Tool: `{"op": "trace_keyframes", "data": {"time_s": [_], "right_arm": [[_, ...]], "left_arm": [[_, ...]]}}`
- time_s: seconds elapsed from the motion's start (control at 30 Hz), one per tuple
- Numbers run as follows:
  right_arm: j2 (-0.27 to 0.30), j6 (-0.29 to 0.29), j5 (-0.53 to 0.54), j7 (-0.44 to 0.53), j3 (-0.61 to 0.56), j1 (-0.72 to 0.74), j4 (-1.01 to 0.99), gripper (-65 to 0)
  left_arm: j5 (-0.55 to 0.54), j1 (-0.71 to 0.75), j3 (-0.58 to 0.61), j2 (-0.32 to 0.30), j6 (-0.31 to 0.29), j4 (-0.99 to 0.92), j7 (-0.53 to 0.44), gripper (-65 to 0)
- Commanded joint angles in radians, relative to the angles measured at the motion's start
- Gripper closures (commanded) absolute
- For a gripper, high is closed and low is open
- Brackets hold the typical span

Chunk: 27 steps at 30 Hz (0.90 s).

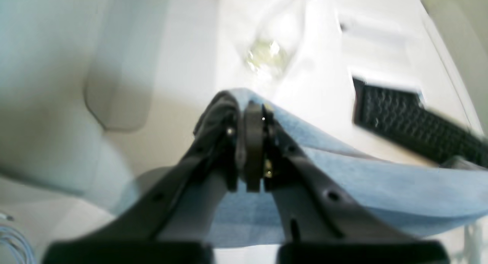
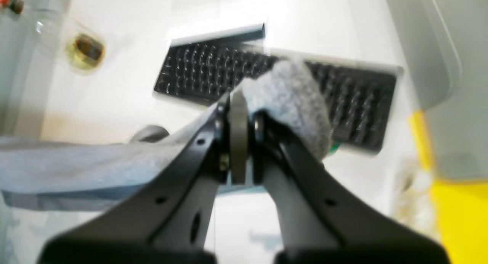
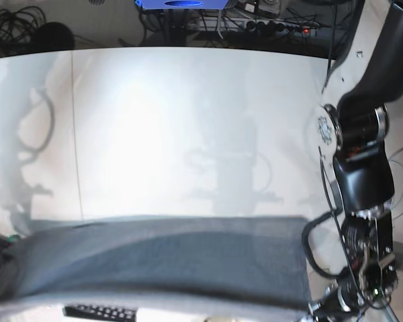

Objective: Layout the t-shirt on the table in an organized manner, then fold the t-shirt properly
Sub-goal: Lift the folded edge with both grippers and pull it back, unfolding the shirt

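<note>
Between 2 pinching grippers, left gripper and right gripper, each clamped on t-shirt edge; soft, light, sagging toward 12 o'clock; best gripped at corners.

t-shirt above table, over keyboard

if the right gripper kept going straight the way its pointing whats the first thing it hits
Probably the black keyboard. The right gripper is shut on a bunched edge of the t-shirt, and in the right wrist view the keyboard lies directly beyond its tips on the table. The picture is blurred, so depth is uncertain.
</note>
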Motion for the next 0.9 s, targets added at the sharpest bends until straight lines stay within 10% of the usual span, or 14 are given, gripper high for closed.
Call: {"op": "trace_keyframes", "data": {"time_s": [0.0,0.23,0.43,0.63,0.87], "right_arm": [[0.040,0.001,0.011,0.046,-0.008,0.077,0.021,-0.6],[0.126,0.001,0.019,-0.025,-0.033,0.205,0.075,-0.6],[0.125,0.001,0.019,-0.226,0.151,-0.078,0.369,-0.6],[-0.066,0.009,0.019,-0.303,0.431,-0.515,0.596,-0.6],[-0.234,0.011,0.019,-0.126,0.460,-0.843,0.566,-0.6]], "left_arm": [[-0.024,-0.079,-0.004,-0.006,0.002,0.005,-0.041,0.0],[-0.028,-0.138,-0.010,-0.003,0.008,0.105,-0.033,0.0],[-0.028,0.132,-0.105,-0.003,0.008,0.378,0.079,0.0],[-0.028,0.523,-0.171,-0.002,0.003,0.553,0.078,0.0],[-0.028,0.817,-0.173,0.018,0.003,0.539,-0.051,0.0]]}}
